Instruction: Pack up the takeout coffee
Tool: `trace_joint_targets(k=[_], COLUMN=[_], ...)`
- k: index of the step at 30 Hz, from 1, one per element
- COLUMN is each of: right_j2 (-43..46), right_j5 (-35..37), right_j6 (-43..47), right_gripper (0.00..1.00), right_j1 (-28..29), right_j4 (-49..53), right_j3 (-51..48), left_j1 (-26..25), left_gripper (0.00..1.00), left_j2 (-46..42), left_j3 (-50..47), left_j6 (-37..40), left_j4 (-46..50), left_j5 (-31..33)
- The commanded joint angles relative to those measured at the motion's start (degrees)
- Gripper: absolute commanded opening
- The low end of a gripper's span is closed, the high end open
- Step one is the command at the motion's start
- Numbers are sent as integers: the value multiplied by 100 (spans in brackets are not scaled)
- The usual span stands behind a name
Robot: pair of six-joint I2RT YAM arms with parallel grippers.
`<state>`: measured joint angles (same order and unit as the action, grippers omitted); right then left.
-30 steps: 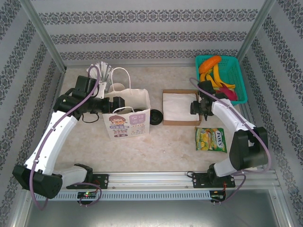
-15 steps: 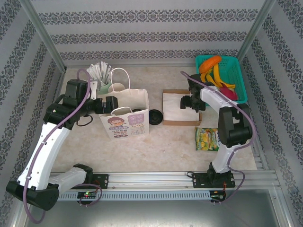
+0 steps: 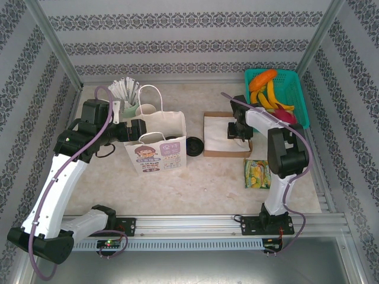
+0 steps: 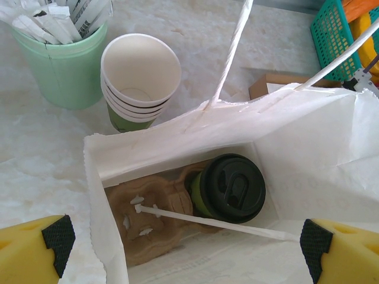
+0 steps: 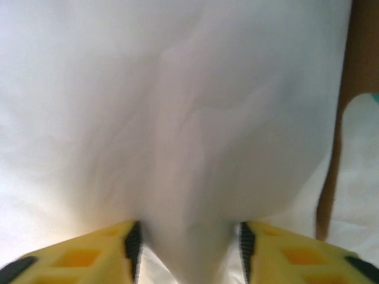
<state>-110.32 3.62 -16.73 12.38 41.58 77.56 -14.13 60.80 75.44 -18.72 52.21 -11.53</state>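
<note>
The takeout coffee (image 4: 230,189) is already down inside the white paper bag (image 4: 308,136). Its black lid faces up and it sits in a brown cardboard carrier (image 4: 148,216). A thin white stick (image 4: 207,220) lies across the carrier just in front of the cup. The left pincer (image 4: 185,239) hangs over the bag's mouth with its yellow fingers (image 4: 35,248) spread wide, one at each side, holding nothing.

Behind the bag on the desk (image 3: 201,183) stand a pale green cup (image 4: 65,71) stuffed with wrapped sticks and, just beside it, a stack of paper cups (image 4: 139,77).

Over on the right, the right pincer (image 5: 189,242) is down in the shallow brown box (image 3: 225,152), right against the white paper (image 5: 177,118) in it. A fold of that paper fills the gap between the fingers (the close-up is too blurred for me to tell whether they have actually clamped it). A teal basket (image 3: 299,94) and a yellow snack packet (image 3: 256,173) sit nearby.
</note>
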Motion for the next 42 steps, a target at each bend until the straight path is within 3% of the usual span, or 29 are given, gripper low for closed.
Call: trace_joint_targets(k=[1,23,28,34,42], right_j2=[116,1190,1714,2747,3808], right_j5=[302,564,687,760,212], right_j6=[42,179,250,926,2014], right_gripper=[35,0,0,0,0], right_j1=[114,338,403,528,605], right_j4=[-53,-248,-668,-2038,-2799], right_j3=[45,-159,-355,-1148,-1420], left_j1=[61,61,65,68,77], left_gripper=[100,100,100,100,100], left_j2=[-17,-50,-157,-348,-732], left_j3=[-27,-82,-123,-186,-331], left_j6=[-22,18,44,130,639], left_j4=[-118,-91,-177,-356,-638], left_j5=[99,62,81,-19,-67])
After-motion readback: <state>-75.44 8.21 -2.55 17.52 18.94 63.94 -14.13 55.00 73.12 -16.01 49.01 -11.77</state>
